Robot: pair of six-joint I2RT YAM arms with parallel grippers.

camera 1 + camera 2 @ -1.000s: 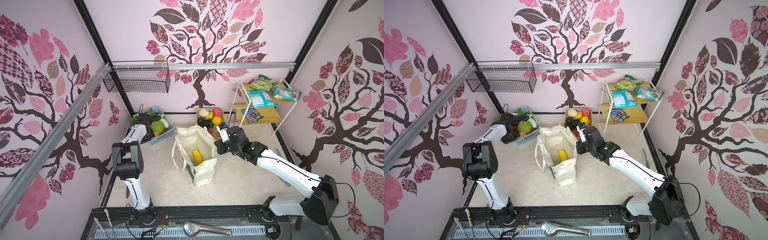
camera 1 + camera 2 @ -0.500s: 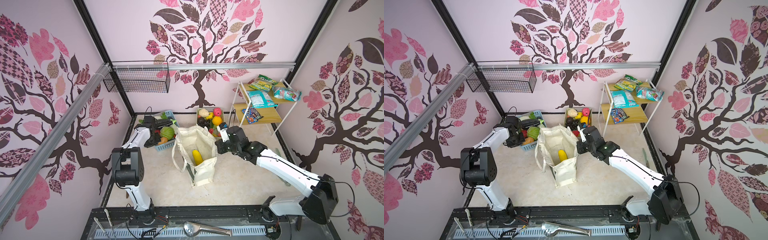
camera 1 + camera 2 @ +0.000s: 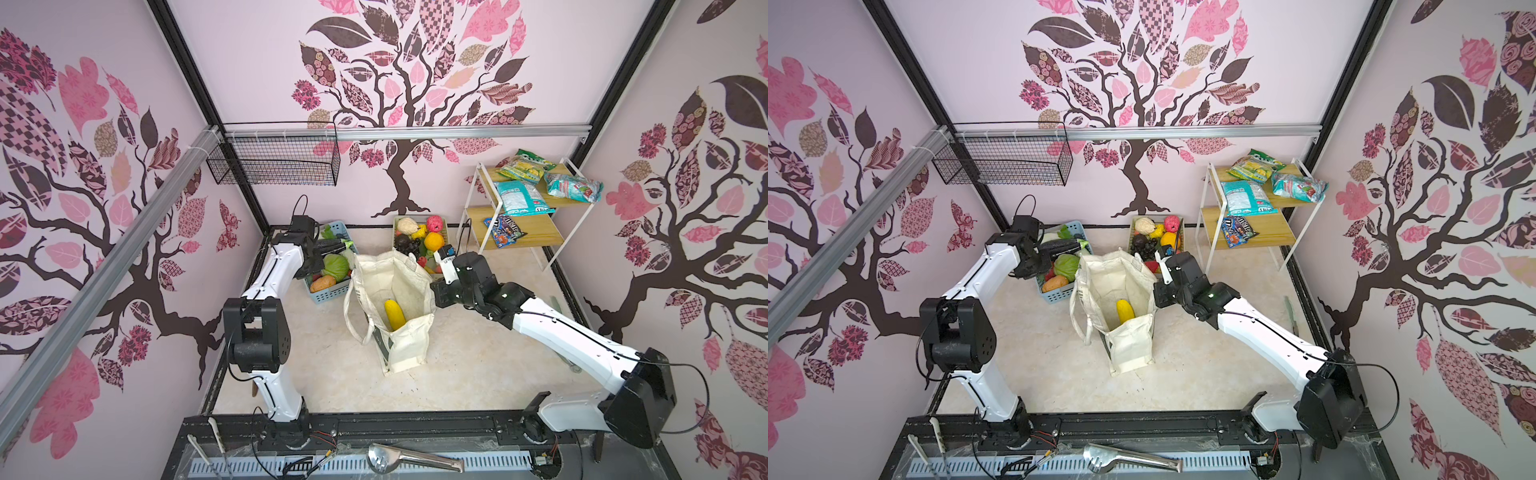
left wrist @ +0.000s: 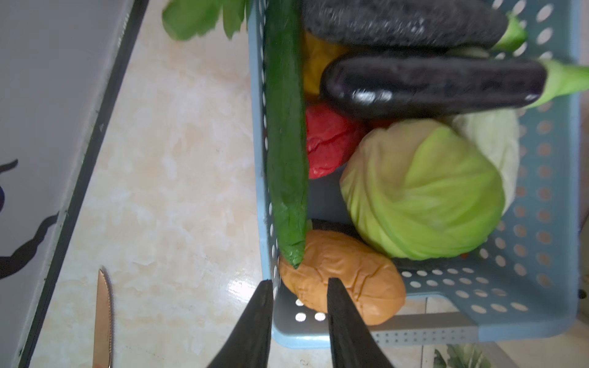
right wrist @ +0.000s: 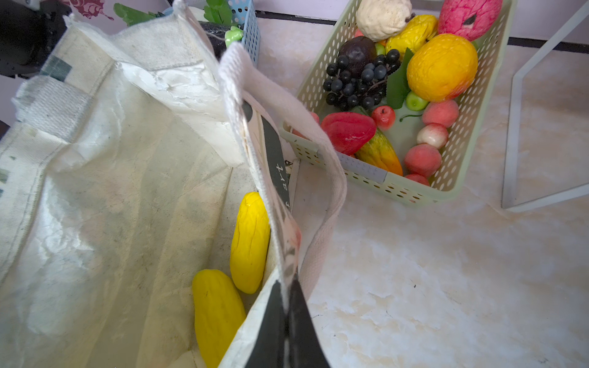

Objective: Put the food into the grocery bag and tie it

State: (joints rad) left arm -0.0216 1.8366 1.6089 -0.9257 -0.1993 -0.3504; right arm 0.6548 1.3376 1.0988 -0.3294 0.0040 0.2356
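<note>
At the blue basket [image 4: 526,280] rim, left jaws part-open, seemingly empty; right jaws tight on grocery bag [image 5: 111,191] edge.

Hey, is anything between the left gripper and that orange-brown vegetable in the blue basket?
No object separates them: the left gripper hangs open right at the orange-brown vegetable. But a corner wall of the blue basket sits between its fingertips, and the tip of the cucumber overlaps the vegetable's near end.
</note>
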